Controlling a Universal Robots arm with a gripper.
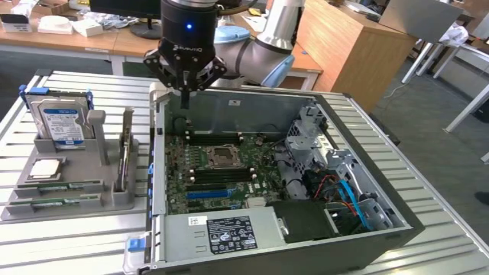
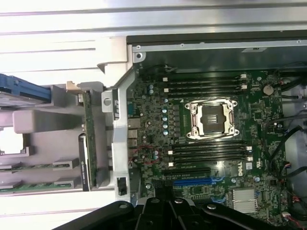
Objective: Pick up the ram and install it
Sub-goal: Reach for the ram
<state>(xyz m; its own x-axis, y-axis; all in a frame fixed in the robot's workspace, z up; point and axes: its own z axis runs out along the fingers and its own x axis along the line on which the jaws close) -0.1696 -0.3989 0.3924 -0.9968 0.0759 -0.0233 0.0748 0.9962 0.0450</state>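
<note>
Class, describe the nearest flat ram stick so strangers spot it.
On the exterior view's left, beside the computer case, sits a grey tray. Two green sticks lie along its near edge; the ram is the nearer. Unlike the square silver processor and blue-labelled hard drive, it is long and narrow.

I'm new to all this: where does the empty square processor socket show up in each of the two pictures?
Exterior view: the processor socket sits in the middle of the motherboard, between two banks of black memory slots.
Wrist view: the processor socket lies between those same two banks.
Shared landmark: the blue slot, just beyond one bank.
</note>
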